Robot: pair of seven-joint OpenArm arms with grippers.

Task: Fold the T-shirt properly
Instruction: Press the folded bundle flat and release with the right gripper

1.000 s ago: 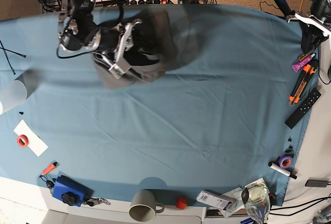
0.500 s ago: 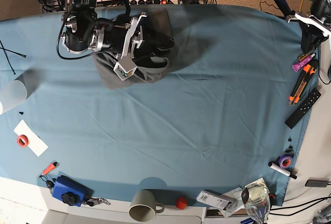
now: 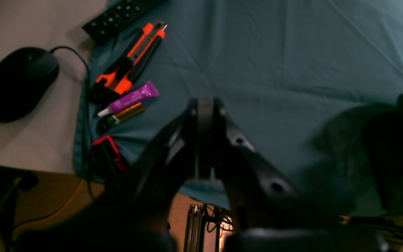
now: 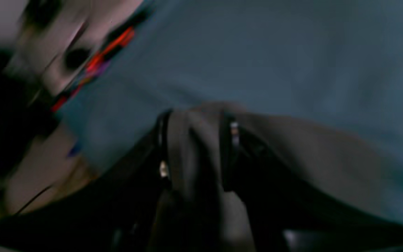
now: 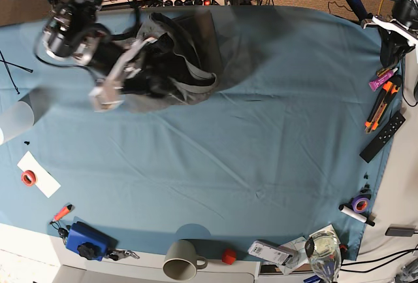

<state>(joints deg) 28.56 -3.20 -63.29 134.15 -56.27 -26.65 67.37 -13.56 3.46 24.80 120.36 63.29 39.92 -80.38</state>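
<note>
Charcoal T-shirt (image 5: 186, 61) is bunched between the right claw's (image 4: 196, 143) parted jaws; better it draws the cloth out flat. Left claw (image 3: 204, 140) is shut, empty.

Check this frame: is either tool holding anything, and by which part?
The right tool has a fold of the T-shirt between its fingers; which part, blur hides. The left tool is shut, empty.

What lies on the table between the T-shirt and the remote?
Only bare blue cloth lies between the T-shirt and the remote, as the base view shows.
</note>
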